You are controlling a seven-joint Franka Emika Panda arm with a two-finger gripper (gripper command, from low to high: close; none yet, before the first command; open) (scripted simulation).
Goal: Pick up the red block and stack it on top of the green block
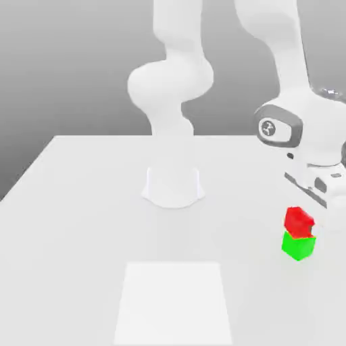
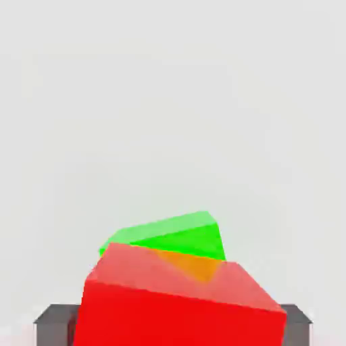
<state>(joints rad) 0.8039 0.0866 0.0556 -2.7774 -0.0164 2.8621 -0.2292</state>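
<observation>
The red block [image 1: 299,220] sits on top of the green block [image 1: 298,245] near the exterior view's right edge, turned a little against it. My gripper [image 1: 309,201] hangs above and to the right of the stack in that view. In the hand view the red block [image 2: 182,304] covers most of the green block [image 2: 177,236]. The gripper [image 2: 173,326] stands open there, with one dark grey fingertip [image 2: 54,326] close to each side of the red block.
The white table [image 1: 74,223] runs wide toward the exterior view's left. My arm's base [image 1: 173,184] stands at the table's middle back. A paler rectangle [image 1: 174,304] marks the table surface near the front edge.
</observation>
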